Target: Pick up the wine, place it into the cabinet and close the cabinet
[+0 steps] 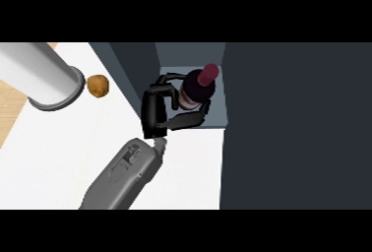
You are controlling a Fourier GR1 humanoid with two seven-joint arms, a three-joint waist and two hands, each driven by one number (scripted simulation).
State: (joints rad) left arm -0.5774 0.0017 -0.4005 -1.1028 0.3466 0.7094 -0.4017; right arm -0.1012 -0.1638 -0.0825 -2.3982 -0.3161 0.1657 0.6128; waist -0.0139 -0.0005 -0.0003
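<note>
Head view
Bottle: the wine bottle stands inside the open cabinet, on its pale floor. It has a dark body, a pale label band and a dark red neck and cap that tilt toward the upper right.
Left hand: the black left hand reaches into the cabinet from the worktop's edge. Its fingers curl round the bottle's far side and the thumb bends round the near side, so the bottle sits pinched between them.
Left forearm: grey, it runs from the lower edge up to the cabinet's opening.
Cabinet: dark walls frame the opening; a broad dark panel fills the right side.
Worktop: the white worktop lies left of the cabinet.
Cylinder: a large grey cylinder stands at the upper left corner; it is an object on the worktop.
Potato: a small brown potato lies on the worktop just beside the cylinder's end, left of the cabinet.
</note>
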